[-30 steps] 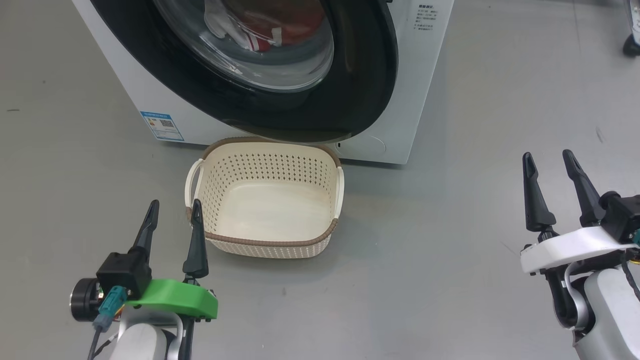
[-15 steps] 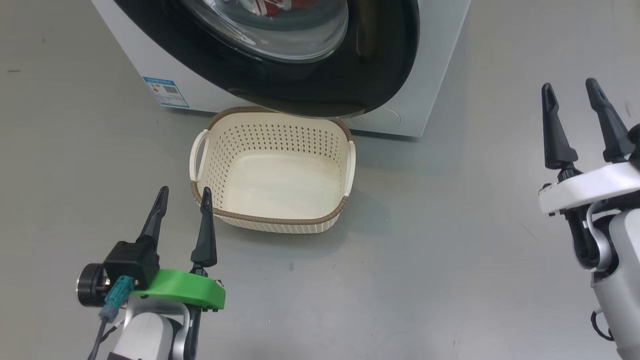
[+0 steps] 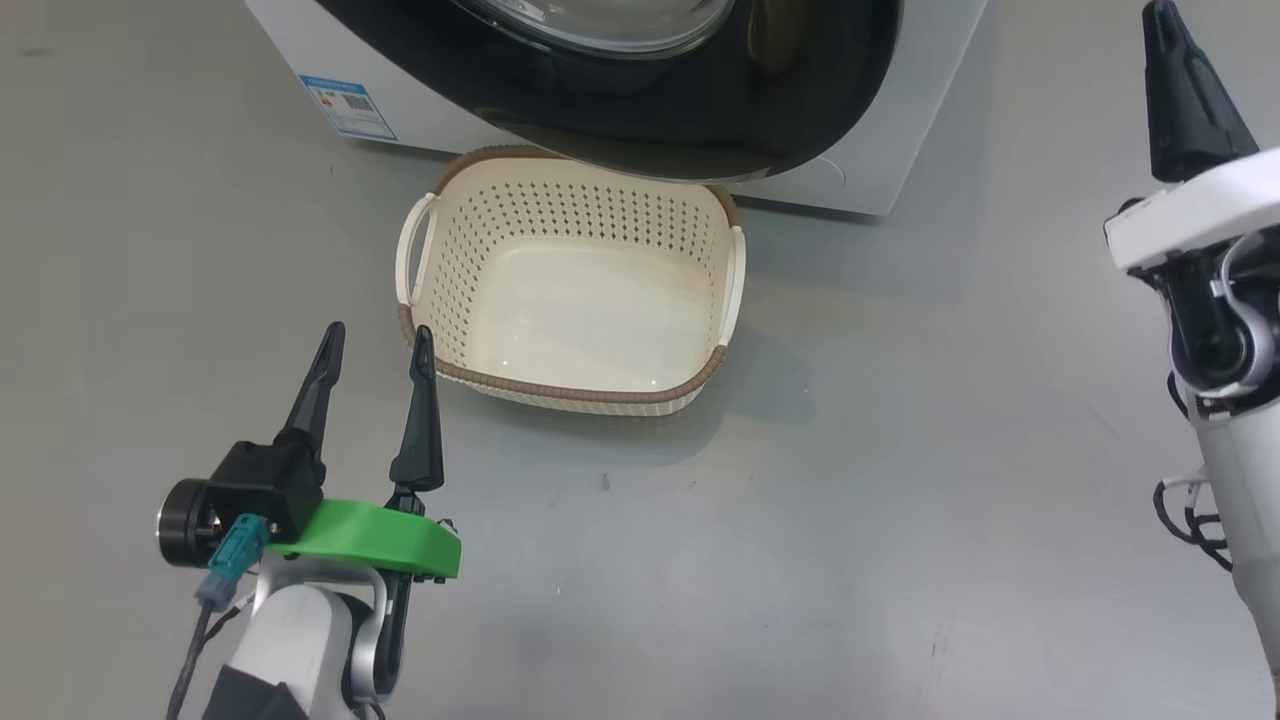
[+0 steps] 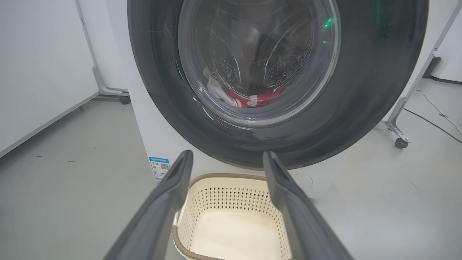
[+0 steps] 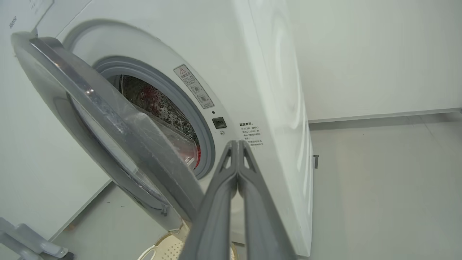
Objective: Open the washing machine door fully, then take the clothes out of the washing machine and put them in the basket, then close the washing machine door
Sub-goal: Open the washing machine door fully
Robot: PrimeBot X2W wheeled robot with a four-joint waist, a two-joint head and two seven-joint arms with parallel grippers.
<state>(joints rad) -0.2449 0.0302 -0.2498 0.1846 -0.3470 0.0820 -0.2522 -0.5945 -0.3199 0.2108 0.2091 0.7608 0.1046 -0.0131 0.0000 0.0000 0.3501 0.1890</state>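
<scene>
Right wrist view: the right arm's long dark fingers (image 5: 220, 202), pressed shut and empty, point toward the ajar round black-ringed glass door (image 5: 108, 119), red striped clothes (image 4: 252, 100) lying behind it, left fingers (image 4: 162, 209) spread near the cream perforated basket (image 4: 231, 179), so a glancing hook might slip off.

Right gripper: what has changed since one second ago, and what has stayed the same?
The right gripper has shut on nothing and moved forward toward the machine. The head camera shifted too. The left gripper stays open, the basket empty, the clothes inside, the door ajar.
</scene>
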